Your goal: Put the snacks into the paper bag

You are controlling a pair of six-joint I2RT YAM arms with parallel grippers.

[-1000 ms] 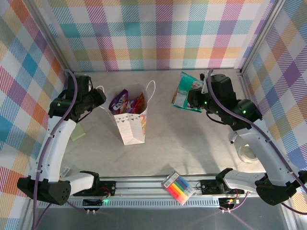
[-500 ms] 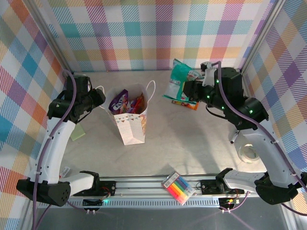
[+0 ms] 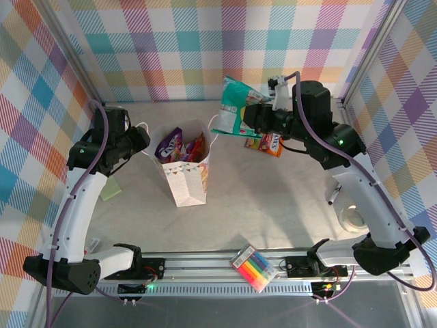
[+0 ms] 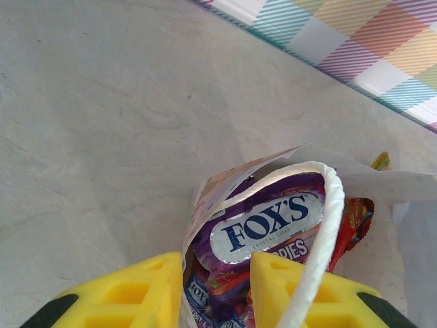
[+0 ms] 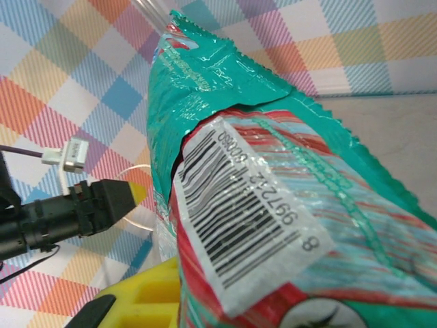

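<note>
The white paper bag stands upright left of centre, its rim spread. Inside are a purple candy bag and a red packet. My left gripper grips the bag's left wall, one yellow finger outside and one inside. A teal packet hangs in the air just right of the bag's mouth, with my right gripper shut on it. A small orange packet lies on the table below that gripper.
A flat pack of marker pens lies on the front rail. At the right are a tape roll and a pen. A green note sits under the left arm. Checked walls close the back and sides.
My right gripper has lifted the teal packet off the table and carried it left and up toward the bag, uncovering the orange packet. The left arm and the bag have stayed still.
</note>
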